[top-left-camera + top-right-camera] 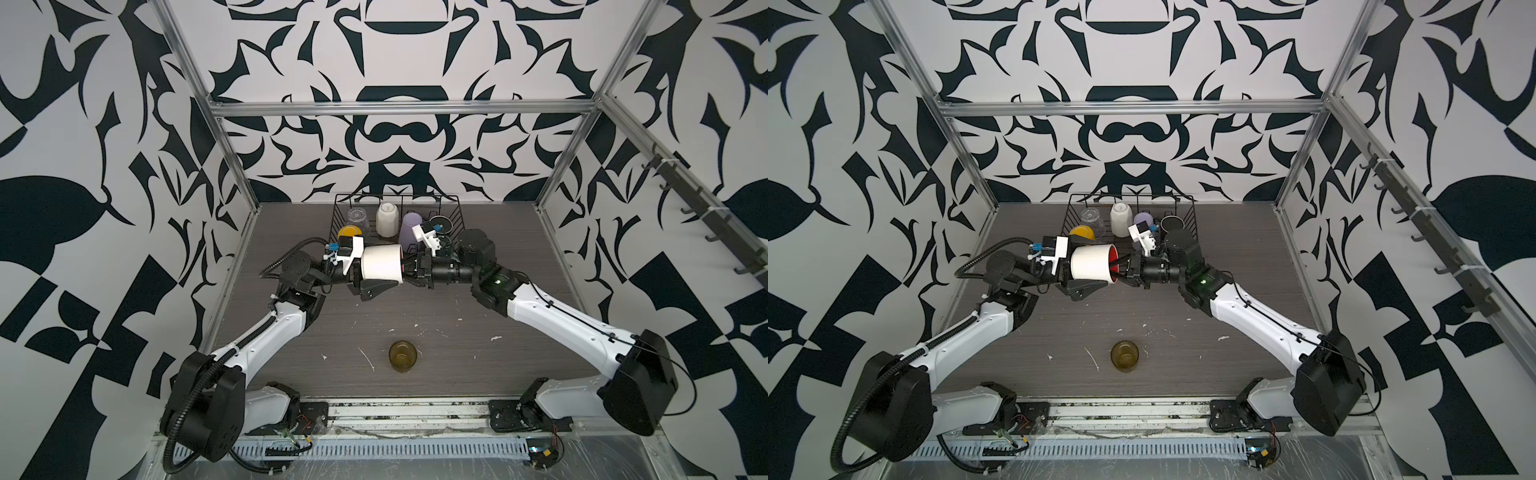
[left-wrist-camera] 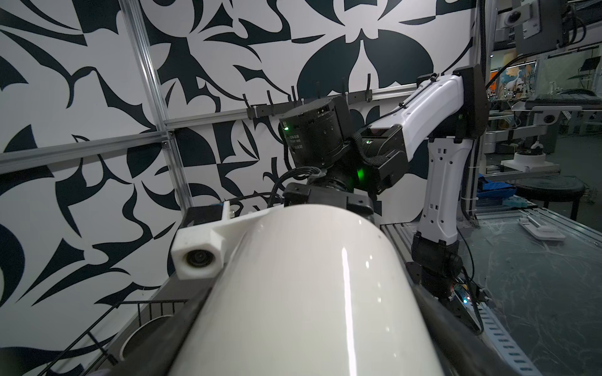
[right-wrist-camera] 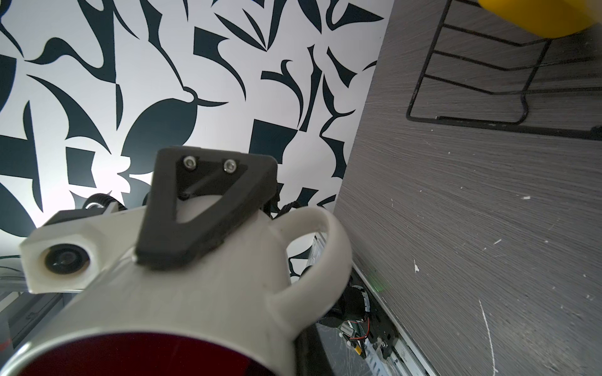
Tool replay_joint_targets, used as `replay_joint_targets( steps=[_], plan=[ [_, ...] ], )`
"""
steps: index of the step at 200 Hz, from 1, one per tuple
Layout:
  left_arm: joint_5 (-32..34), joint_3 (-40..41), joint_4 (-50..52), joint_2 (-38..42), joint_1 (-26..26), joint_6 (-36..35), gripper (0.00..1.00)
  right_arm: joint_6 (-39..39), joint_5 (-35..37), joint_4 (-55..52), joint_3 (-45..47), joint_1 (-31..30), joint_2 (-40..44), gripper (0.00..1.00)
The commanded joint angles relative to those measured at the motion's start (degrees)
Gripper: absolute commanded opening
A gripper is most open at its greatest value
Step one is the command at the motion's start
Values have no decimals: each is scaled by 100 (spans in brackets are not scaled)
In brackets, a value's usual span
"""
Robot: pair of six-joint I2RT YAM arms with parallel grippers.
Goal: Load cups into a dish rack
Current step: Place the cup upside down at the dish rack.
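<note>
My left gripper (image 1: 369,272) is at the left, its fingers (image 3: 208,208) spread wide along both sides of the white mug (image 1: 1092,262), and they look pressed on it. The mug lies on its side in the air, its long way running left to right. Its bottom points toward my left wrist and its red mouth toward my right gripper (image 1: 409,268), which is pinched tight on the rim. The dish rack (image 1: 334,216) sits just behind the mug, so the move is a short push away from me. I think my left arm is nearer the free spot between the yellow mug (image 1: 349,232) and the lilac tumbler (image 1: 409,228). The olive glass (image 1: 402,356) stands alone on the table (image 1: 478,365) — well apart from both hands.
</note>
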State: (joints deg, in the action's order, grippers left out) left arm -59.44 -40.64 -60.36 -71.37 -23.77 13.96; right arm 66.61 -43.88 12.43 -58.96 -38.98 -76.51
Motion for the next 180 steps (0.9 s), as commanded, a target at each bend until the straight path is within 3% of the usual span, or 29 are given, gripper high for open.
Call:
replay_joint_targets(
  steps=[1, 19, 35, 45, 180],
  plan=[
    [243, -226, 205, 36, 23, 100, 55, -182, -287, 831, -80, -145, 337, 0],
    [224, -224, 250, 44, 22, 32, 67, -186, -308, 836, -98, -145, 363, 0],
    [298, -130, 108, 75, 25, -17, 94, -226, -320, 789, -115, -145, 398, 0],
    [339, -72, 55, 111, 25, -40, 100, -264, -338, 749, -124, -143, 417, 0],
    [111, 52, -174, 89, 28, -28, 99, -297, -438, 813, -89, -74, 514, 0]
  ],
)
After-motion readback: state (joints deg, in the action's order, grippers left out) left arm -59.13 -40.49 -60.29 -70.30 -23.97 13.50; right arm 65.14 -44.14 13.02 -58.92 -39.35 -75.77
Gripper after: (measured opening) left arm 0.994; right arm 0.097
